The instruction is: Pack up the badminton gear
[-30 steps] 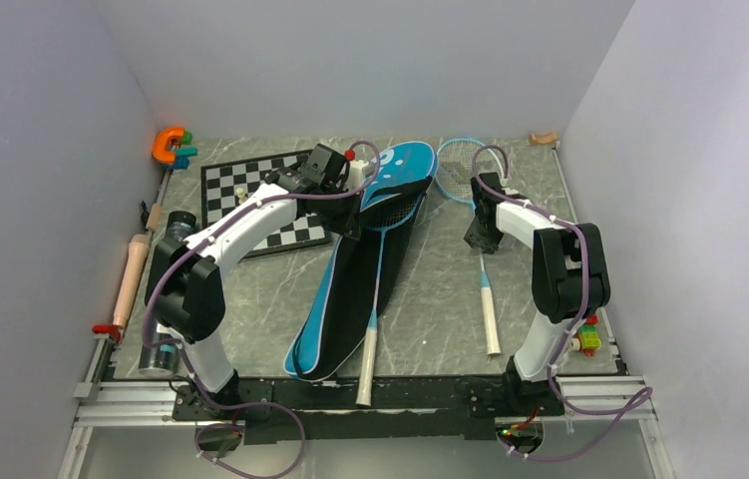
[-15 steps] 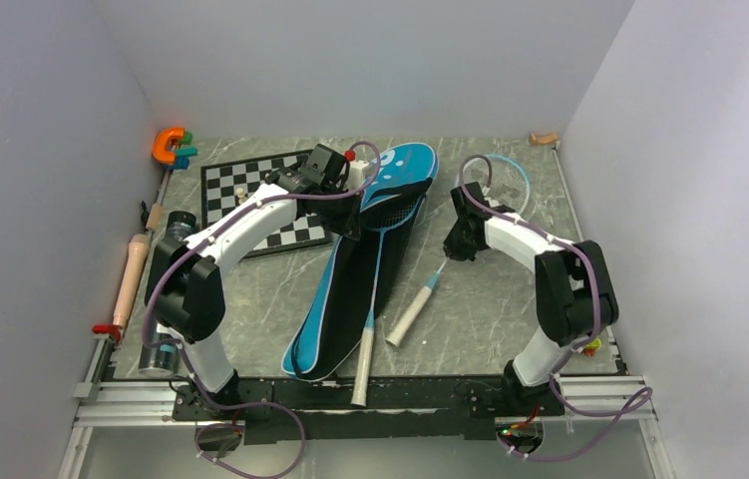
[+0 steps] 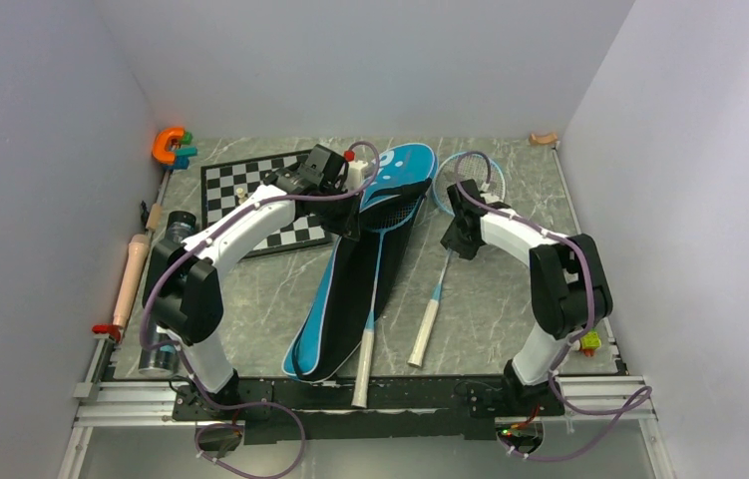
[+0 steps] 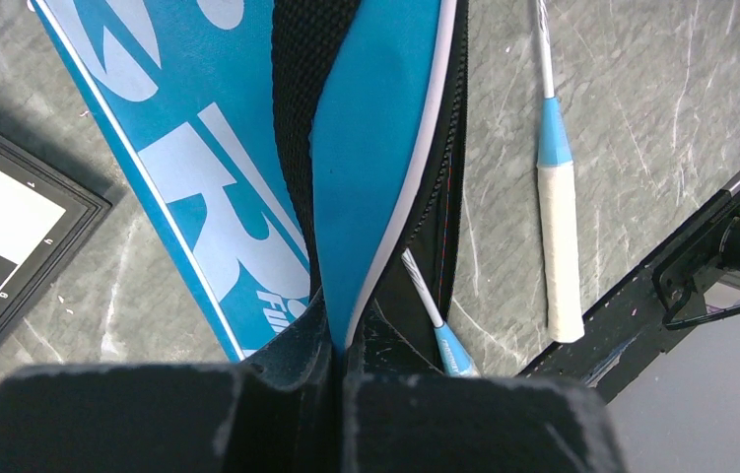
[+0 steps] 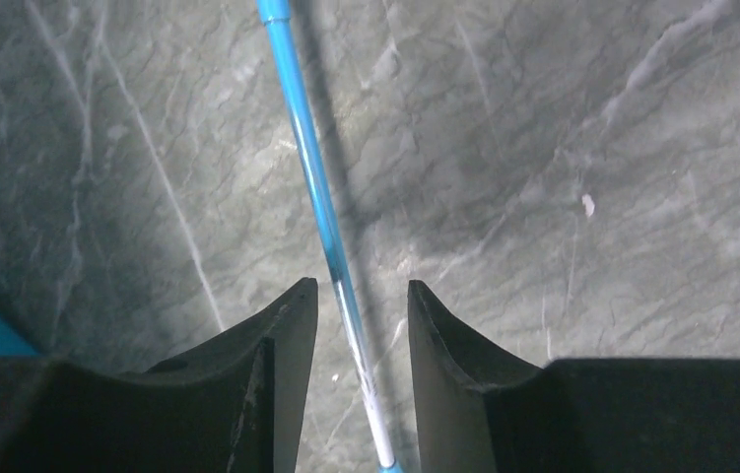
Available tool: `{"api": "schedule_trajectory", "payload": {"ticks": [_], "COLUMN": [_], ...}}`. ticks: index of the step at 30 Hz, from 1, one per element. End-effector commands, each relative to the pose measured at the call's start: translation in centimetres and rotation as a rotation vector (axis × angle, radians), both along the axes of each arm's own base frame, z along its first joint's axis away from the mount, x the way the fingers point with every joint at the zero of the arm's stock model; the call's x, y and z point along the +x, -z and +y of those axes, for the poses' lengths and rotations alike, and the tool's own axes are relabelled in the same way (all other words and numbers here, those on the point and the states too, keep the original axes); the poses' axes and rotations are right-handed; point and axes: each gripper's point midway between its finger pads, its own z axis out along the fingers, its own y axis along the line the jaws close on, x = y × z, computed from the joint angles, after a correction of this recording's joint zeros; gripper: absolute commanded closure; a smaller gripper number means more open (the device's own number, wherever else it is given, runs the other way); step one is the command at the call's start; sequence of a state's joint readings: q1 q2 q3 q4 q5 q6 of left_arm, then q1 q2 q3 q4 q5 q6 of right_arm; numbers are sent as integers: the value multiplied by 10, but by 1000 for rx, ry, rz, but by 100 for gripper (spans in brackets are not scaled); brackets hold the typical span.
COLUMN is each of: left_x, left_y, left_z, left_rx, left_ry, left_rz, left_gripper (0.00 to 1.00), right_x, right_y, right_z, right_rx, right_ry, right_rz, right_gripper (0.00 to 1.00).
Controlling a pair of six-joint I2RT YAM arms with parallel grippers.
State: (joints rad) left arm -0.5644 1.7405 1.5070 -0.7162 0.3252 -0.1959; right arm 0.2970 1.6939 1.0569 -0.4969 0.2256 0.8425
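The blue SPORT bag (image 3: pixel 395 168) lies open, its black inside (image 3: pixel 348 284) showing. My left gripper (image 3: pixel 347 207) is shut on the edge of the blue flap (image 4: pixel 375 168) and holds it up. One racket lies in the bag, with its beige handle (image 3: pixel 363 367) sticking out at the near end and its shaft (image 4: pixel 423 291) visible under the flap. The second racket lies right of the bag, head (image 3: pixel 457 180) far, handle (image 3: pixel 423 339) near. My right gripper (image 3: pixel 460 239) is open and straddles its blue shaft (image 5: pixel 321 212). A dark tube (image 3: pixel 177 224) lies mostly behind the left arm. I see no shuttlecocks.
The chessboard (image 3: pixel 225 190) lies left of the bag, next to the left arm. An orange clamp (image 3: pixel 166 145) sits at the back left. A wooden roller (image 3: pixel 131 274) lies along the left edge. A small coloured toy (image 3: pixel 589 341) sits by the right arm's base.
The right gripper has swung the handle of the second racket over toward the bag, its head now beside the bag's top. The left arm has not moved.
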Motion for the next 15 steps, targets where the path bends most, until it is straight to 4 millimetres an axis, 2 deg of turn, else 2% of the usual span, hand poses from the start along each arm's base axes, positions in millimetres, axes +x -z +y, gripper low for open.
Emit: {"api": "schedule_trajectory", "payload": {"ticks": [1,6,9,15], "left_x": [0,0,0,0], "left_y": [-36,-34,-33,-30], "left_z": [-9,-10,-9,-9], "left_rx": [-89,-88,-86,-85], "left_ry": [32,36,32,32], "left_rz": [-85,-76,-77,-74], "left_gripper": [100,100,100,100], "right_x": [24,36,36,22], "right_y": [-7,0,5,8], "right_z": [-11,-10,-7,4], "right_rx": [-83,-98,-94,-124], "right_ry": [-1,-8,-13,-53], "right_rz": [-60,-69,-78,-82], "right_gripper": [57,60,69,92]}}
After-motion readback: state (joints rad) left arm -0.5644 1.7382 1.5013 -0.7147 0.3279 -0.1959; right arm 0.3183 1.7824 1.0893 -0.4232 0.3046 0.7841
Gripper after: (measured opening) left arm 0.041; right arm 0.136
